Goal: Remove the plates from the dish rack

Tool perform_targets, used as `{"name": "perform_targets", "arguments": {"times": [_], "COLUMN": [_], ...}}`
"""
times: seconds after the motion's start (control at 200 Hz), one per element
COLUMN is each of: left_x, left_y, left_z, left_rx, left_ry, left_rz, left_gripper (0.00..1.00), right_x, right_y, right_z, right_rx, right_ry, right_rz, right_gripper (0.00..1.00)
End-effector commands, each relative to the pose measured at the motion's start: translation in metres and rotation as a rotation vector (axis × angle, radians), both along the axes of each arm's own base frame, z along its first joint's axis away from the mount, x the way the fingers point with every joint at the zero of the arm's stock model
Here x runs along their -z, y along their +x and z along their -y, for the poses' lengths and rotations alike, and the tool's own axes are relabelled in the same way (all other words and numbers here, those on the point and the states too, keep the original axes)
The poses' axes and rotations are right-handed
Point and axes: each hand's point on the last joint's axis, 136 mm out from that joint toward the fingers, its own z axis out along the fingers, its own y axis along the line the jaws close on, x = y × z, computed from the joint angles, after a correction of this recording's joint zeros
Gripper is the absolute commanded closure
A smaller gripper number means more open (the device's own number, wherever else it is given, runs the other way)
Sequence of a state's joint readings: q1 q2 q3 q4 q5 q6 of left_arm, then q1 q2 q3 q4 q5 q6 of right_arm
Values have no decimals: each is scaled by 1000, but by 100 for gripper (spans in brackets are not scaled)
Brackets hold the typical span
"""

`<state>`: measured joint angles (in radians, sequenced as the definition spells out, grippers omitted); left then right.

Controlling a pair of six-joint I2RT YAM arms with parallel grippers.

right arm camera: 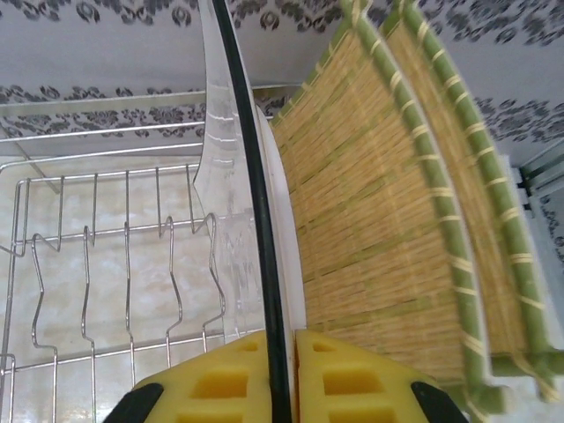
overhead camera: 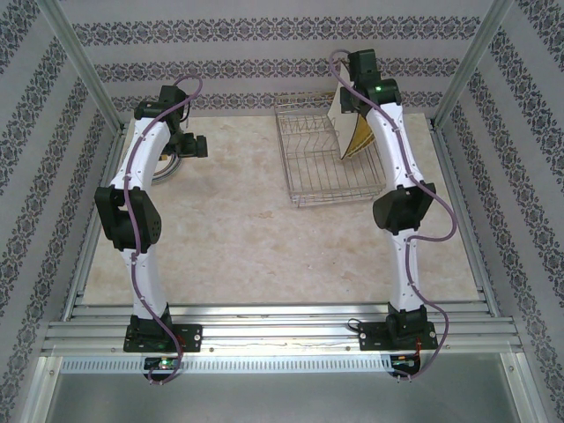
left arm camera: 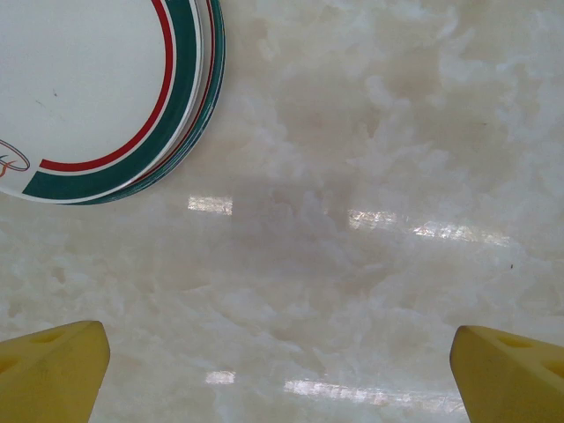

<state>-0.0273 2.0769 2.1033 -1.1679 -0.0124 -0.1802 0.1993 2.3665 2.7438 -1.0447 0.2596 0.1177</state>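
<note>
– Where are the plates?

– Some stand on edge in the rack (overhead camera: 310,176), at the far side of the table (overhead camera: 247,238). A white plate (right arm camera: 225,185) with a dark rim stands there. Two woven plates (right arm camera: 379,220) lean just beside it. A stack (left arm camera: 97,79) with a green band lies flat on the table, over on the left.

– What are the fingers doing?

– The right gripper (right arm camera: 282,366) is pinched tight on the rim of the white plate. The left gripper (left arm camera: 282,352) is spread wide above bare table near the stack, with nothing in it.

– Will the white plate be hard to lift?

– I think it is stiff, smooth and a bit heavy. It could slip, and it would break if it fell. The rim is the only part to grab, so the pinch should sit deep. Lift it straight up, so it does not bump the wires or drag the woven plates along. Those look light and rough, so they should be easier to hold.
</note>
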Motion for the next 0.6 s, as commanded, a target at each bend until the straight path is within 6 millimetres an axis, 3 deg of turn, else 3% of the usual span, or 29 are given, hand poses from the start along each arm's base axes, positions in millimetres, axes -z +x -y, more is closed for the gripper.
{"name": "perform_targets", "arguments": {"times": [0.0,0.595], "left_x": [-10,-11], "left_y": [-2,-1], "left_z": [3,4], "left_rx": [-2,-1], "left_ry": [14,13], "left_rz": [15,17], "left_gripper": [0,0], "right_x": [-115,-185], "right_y": [-14,-58], "right_z": [-5,-23], "right_rx": [-11,-71], "right_ry": [19,21], "right_rz": [294,421], "right_gripper": [100,100]}}
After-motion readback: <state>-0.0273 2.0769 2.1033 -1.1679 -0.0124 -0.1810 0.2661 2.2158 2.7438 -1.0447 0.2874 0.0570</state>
